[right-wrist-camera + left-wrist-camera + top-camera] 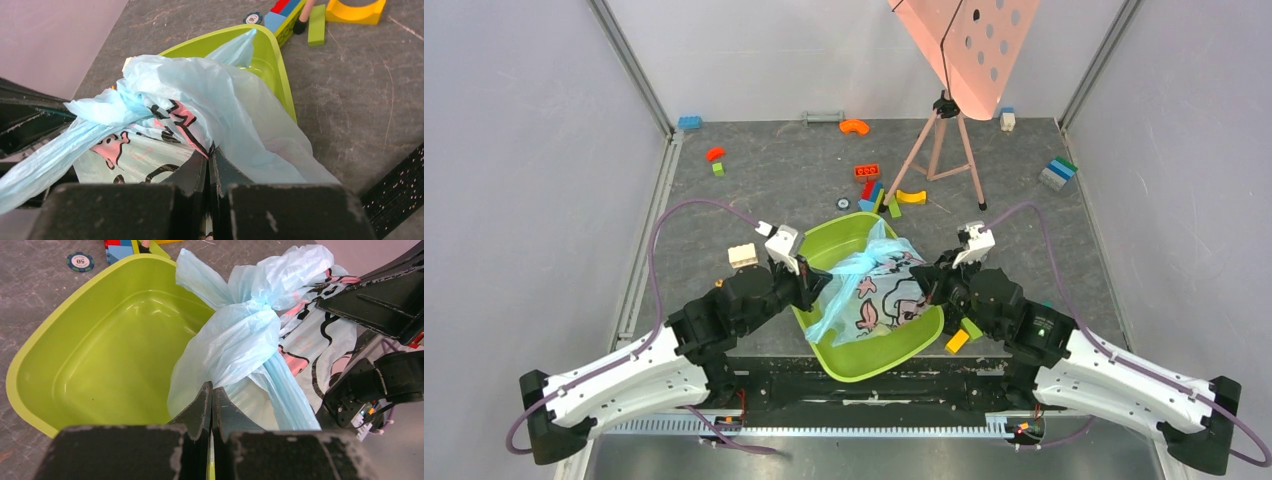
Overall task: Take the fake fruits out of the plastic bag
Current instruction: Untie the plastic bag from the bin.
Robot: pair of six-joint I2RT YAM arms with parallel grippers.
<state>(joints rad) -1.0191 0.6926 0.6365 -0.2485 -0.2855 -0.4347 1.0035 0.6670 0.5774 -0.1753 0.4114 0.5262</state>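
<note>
Both arms stretch inward from the near corners, wrists angled toward the lime-green tub [864, 358]. The knotted plastic bag [876, 290] fills its right half. Left gripper [211, 388] and right gripper [209, 156] each pinch its film from opposite sides, fingers pressed together.

The left arm [624, 375] and right arm [1114, 375] each have a smooth white shell with small dark dots on the lower link, then bulky black joint housings. A purple cable [659, 235] loops along each arm to a white wrist block [781, 243]. The left gripper [211, 390] and right gripper [210, 155] have matte black fingers [197, 410] with scuffed, greyish edges.
</note>
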